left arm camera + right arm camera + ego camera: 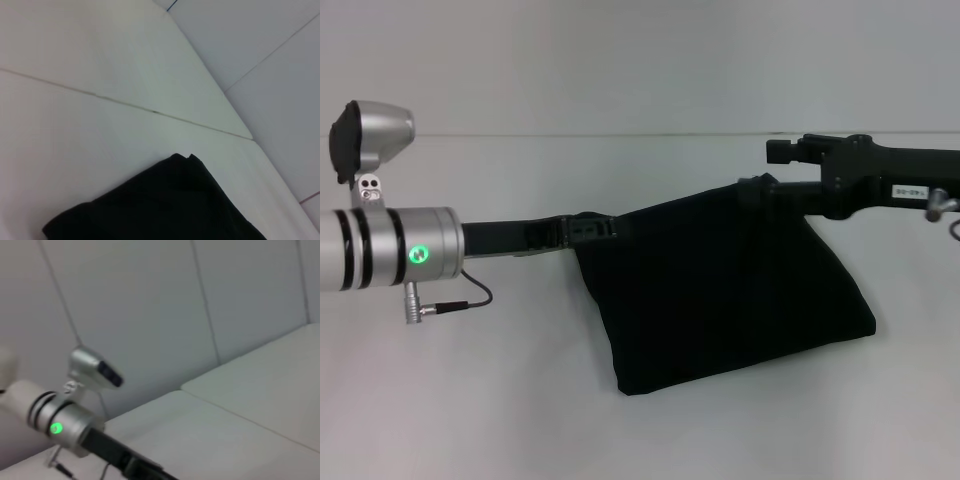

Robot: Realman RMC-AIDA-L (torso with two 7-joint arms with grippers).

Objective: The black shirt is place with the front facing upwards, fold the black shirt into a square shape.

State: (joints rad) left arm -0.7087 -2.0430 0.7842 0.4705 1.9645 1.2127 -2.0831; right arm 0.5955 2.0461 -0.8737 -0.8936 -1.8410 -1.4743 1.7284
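Note:
The black shirt (720,290) shows as a folded dark panel between my two arms in the head view, its lower edge down on the white table (470,400). My left gripper (588,228) is open at the shirt's upper left corner. At the upper right corner, my right gripper (762,190) is opening. No lettering shows on the fabric. In the left wrist view a fold of the black shirt (170,205) lies over the table. The right wrist view shows only the left arm's silver wrist (65,420), not the shirt.
The table top (100,65) is made of white panels with a seam across it and ends at a pale wall (150,300). The left arm's silver wrist with a green light (420,252) and a thin cable (470,300) reaches in from the left.

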